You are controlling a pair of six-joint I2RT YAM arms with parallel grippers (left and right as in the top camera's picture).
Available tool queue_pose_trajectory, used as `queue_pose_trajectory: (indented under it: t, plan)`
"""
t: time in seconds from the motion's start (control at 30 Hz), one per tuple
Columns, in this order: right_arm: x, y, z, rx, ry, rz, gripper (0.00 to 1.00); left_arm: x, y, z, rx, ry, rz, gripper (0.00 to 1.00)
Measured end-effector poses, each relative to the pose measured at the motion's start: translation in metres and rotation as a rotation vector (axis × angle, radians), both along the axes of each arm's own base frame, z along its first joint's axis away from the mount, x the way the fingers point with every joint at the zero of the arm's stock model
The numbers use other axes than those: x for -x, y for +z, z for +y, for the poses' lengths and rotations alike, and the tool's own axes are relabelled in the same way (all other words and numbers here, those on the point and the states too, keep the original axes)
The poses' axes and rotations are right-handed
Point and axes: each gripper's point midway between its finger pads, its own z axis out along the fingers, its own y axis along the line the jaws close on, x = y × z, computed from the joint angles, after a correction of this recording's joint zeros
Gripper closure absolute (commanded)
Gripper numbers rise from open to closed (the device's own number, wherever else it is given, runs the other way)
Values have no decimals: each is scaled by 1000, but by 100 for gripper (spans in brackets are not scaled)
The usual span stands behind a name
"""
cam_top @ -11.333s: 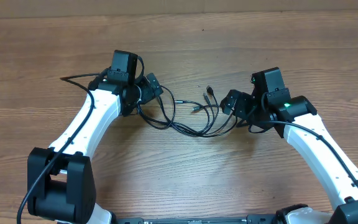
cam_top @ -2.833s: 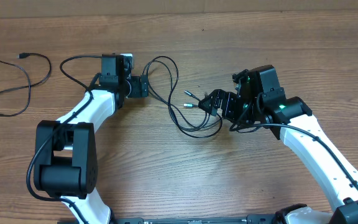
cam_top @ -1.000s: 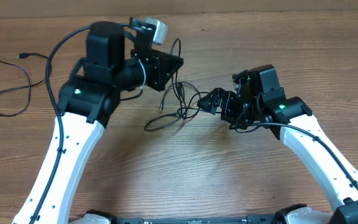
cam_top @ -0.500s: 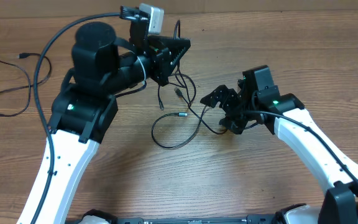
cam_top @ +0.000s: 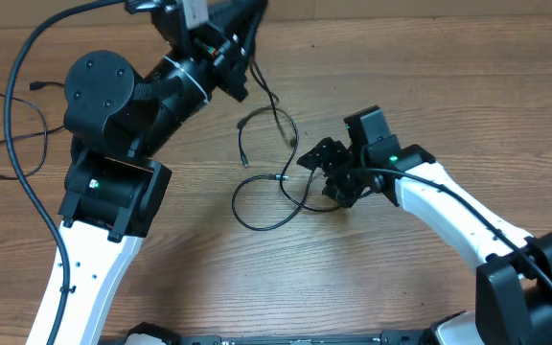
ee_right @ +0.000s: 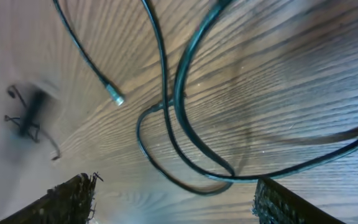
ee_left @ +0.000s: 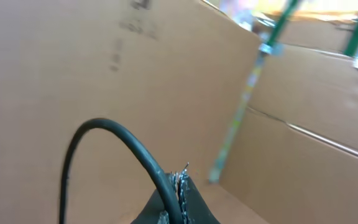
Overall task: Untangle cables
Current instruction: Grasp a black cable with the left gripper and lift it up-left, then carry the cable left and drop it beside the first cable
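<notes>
Overhead: left arm reared up high toward the far side of the table. The left gripper is clamped on one cord of the cables, and that cord hangs from it down to the wood. The rest lies in loose crossing loops between the two arms. The right gripper sits low at the right edge of those loops, jaws apart, nothing seen in them. A lone strand lies far to the left, well apart from the tangle

Left wrist: camera looks up at a cardboard wall, table out of sight. A black cord arcs up and over from the closed fingers, pinched right at their tips

Right wrist: both fingertips show at the bottom corners, wide apart. On the wood ahead, between them, two or three runs of cable cross and fold into a narrow loop. A plug lies free to the upper left. No pad touches a cable

Judgement: the step in hand looks like drawing one cable up out of the knot while the right arm comes in to take hold of the others. The next move calls for the left gripper to carry its cord off to the left and let it go
</notes>
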Motion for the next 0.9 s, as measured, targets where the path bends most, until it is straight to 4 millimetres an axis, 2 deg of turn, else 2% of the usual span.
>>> queue_pose_trajectory:
  t: [0.03,0.1,0.2,0.23,0.3,0.4,0.47,0.57,0.73,0.9]
  plan:
    - [1,-2,0,15,-3,1,18,-5,1,7,-4,48,-9,96]
    - [3,-8,-2,49,-9,9,10,-16,0,26,-20,159,-17,96]
    - [5,-15,-14,117,-37,17,0,-39,-20,73,-74,372,52,95]
    - [6,-17,-18,142,-42,21,0,-45,-31,91,-99,436,93,94]
    - [8,-21,-25,180,-55,34,0,-52,-41,122,-117,536,133,94]
    - [12,-25,-33,223,-66,48,0,-60,-51,168,-124,669,169,91]
    - [14,-27,-37,241,-70,57,0,-68,-58,191,-126,735,191,90]
    - [16,-28,-39,252,-71,67,0,-79,-72,199,-137,752,226,89]
    - [15,-28,-40,258,-75,60,0,-109,-115,197,-169,732,321,85]
    - [15,-28,-40,261,-76,59,0,-143,-126,197,-146,731,279,87]
